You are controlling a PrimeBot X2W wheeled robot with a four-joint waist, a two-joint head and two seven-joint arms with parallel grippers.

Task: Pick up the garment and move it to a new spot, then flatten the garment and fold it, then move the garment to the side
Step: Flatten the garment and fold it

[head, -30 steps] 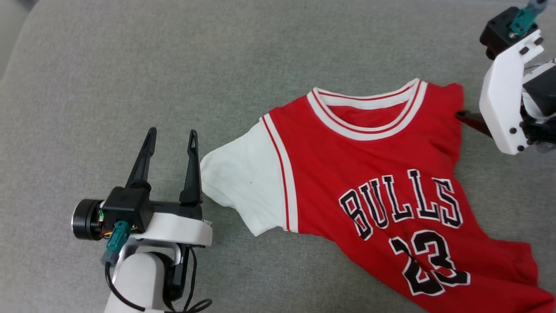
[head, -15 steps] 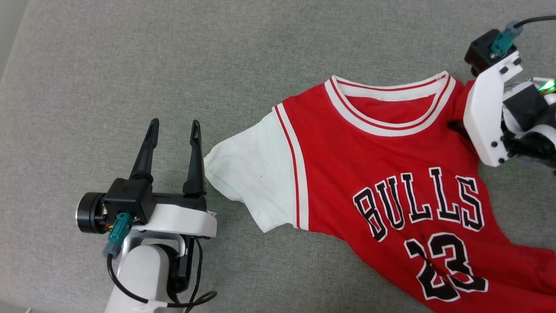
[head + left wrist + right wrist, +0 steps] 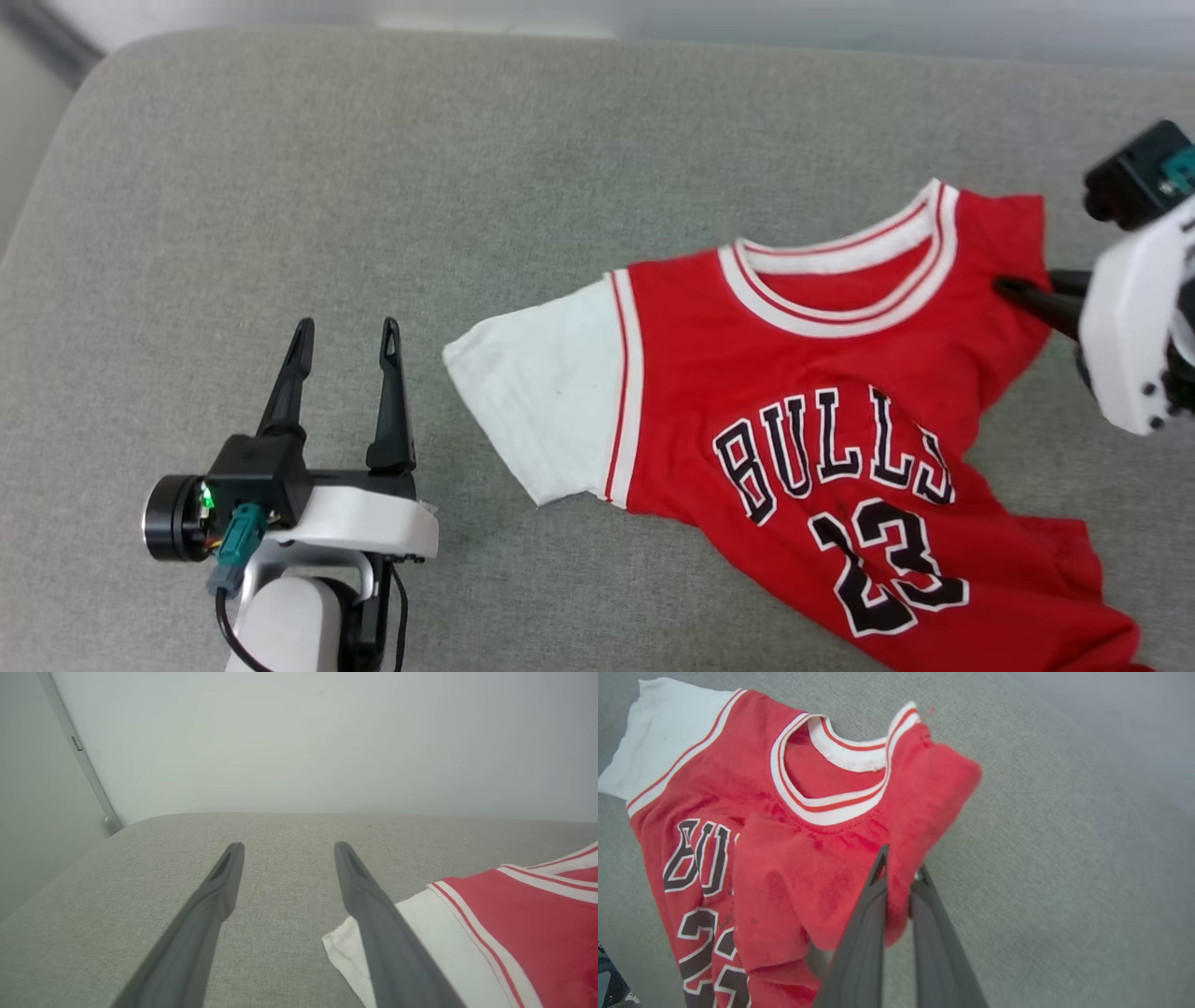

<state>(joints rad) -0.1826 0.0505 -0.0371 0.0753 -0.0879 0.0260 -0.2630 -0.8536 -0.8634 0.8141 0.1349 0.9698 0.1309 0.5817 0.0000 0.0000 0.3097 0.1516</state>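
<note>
Right, your right gripper is clamped on the shoulder of the garment, centre-right of frame on the grey surface. Your left gripper sits open at lower left, near the white sleeve.

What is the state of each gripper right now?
Left gripper: open, holding nothing.
Right gripper: closed on the shirt, at its red shoulder edge.
</note>
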